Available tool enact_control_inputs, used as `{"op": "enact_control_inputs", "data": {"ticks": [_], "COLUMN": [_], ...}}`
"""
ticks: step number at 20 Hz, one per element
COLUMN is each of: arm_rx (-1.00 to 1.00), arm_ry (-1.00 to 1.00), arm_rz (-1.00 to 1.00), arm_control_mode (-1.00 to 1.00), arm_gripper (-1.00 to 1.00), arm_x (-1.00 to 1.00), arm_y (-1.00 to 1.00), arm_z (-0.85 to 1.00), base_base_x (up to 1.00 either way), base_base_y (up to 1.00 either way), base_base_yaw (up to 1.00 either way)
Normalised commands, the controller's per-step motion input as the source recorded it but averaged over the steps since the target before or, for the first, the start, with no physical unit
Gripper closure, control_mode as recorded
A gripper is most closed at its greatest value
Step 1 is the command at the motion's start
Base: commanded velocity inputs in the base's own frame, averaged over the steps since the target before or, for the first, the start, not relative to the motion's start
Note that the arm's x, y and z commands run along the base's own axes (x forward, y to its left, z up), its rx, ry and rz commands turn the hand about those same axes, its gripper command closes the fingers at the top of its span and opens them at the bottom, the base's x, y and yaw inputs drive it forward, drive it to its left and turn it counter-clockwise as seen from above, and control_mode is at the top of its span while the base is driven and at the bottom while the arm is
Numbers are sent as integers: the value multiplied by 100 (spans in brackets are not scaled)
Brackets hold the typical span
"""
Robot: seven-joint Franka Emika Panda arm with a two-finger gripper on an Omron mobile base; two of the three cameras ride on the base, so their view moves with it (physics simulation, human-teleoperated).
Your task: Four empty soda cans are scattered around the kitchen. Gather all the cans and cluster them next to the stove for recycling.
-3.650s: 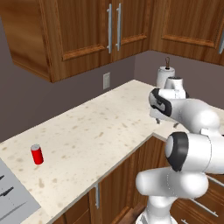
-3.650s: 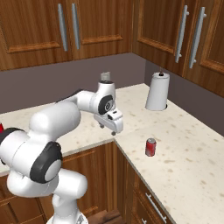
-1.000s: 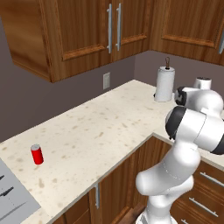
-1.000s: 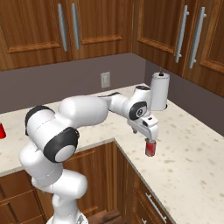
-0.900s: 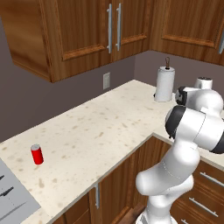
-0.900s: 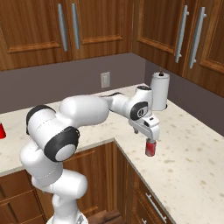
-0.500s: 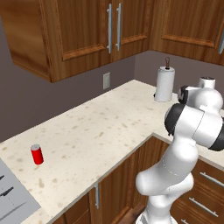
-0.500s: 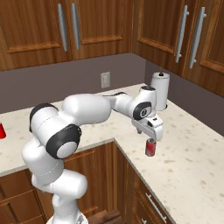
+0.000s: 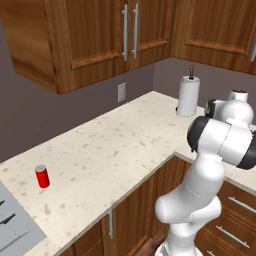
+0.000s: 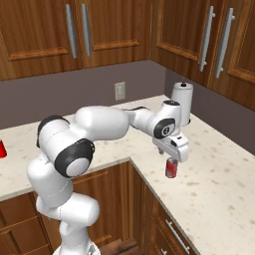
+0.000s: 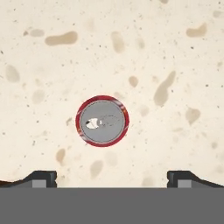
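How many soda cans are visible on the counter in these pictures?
2. One red can stands near the counter's front edge, directly under the open gripper; another red can stands far along the counter. Others may be out of view.

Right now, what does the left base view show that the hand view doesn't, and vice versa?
Left base view alone: a red can standing on the counter's left end near the stove's corner, a paper towel roll, the wall outlet and the cabinets. Hand view alone: a second red can's silvery top seen from straight above, with the open gripper's fingertips wide apart on either side. Shared: the speckled countertop.
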Motion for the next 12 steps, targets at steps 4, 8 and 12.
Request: {"op": "enact_control_inputs", "data": {"ticks": [4, 8, 12], "arm_rx": [0, 0, 0], "arm_ry": [-1, -1, -1], "arm_rz": [0, 0, 0], "arm_control_mode": [-100, -100, -100], "arm_gripper": [-100, -100, -100], "arm_x": [3, 11, 14], "arm_y": [-7, -6, -2], "arm_z": [-8, -4, -3], "base_base_x": [0, 0, 0], "base_base_y": [0, 0, 0], "base_base_yaw": [0, 0, 0]}}
